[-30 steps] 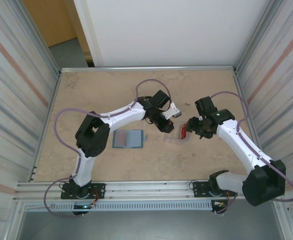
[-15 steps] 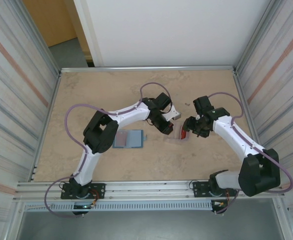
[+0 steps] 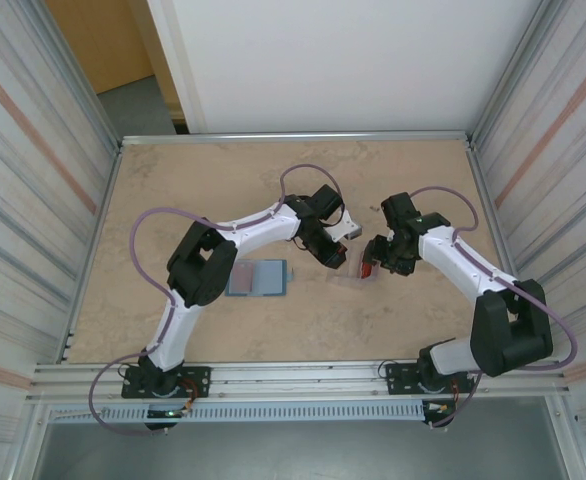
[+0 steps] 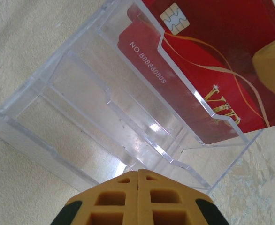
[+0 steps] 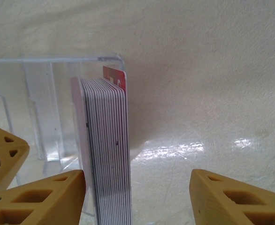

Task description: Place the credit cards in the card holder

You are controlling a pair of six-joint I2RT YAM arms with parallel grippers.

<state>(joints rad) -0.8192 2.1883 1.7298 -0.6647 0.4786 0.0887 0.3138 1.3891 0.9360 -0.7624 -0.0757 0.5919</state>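
1. Centrally on the table [image 3: 223, 190], the credit cards [image 3: 367, 266] stand on edge as one red stack inside a clear plastic case [image 3: 349, 277].
2. From the left wrist view, the credit cards [image 4: 212, 61] show a chip, gold "VIP" lettering and a printed number. They sit in the pocket of the stepped clear plastic case [image 4: 104, 122] farthest from that camera.
3. Seen edge-on from the right wrist, the credit cards [image 5: 107, 154] are a thick pack of many thin layers (only the rear card shows a red corner above the rest). The pack is at the right end of the clear plastic case [image 5: 39, 103].
4. The right gripper [image 5: 137, 197] straddles the pack with its jaws apart. The left finger lies against the pack's side, and the right finger stands well clear across bare tabletop, so nothing is clamped. From above, the right gripper [image 3: 376, 257] is just right of the case.
5. The left gripper [image 4: 138, 197] has its fingertips pressed together with nothing between them, just over the case's lowest front wall; I cannot tell whether they touch it. From above, the left gripper [image 3: 334, 257] is at the case's left side.
6. Another object, teal-blue, lies flat on the table well to the left of the case, beside the left arm's elbow and apart from both grippers.
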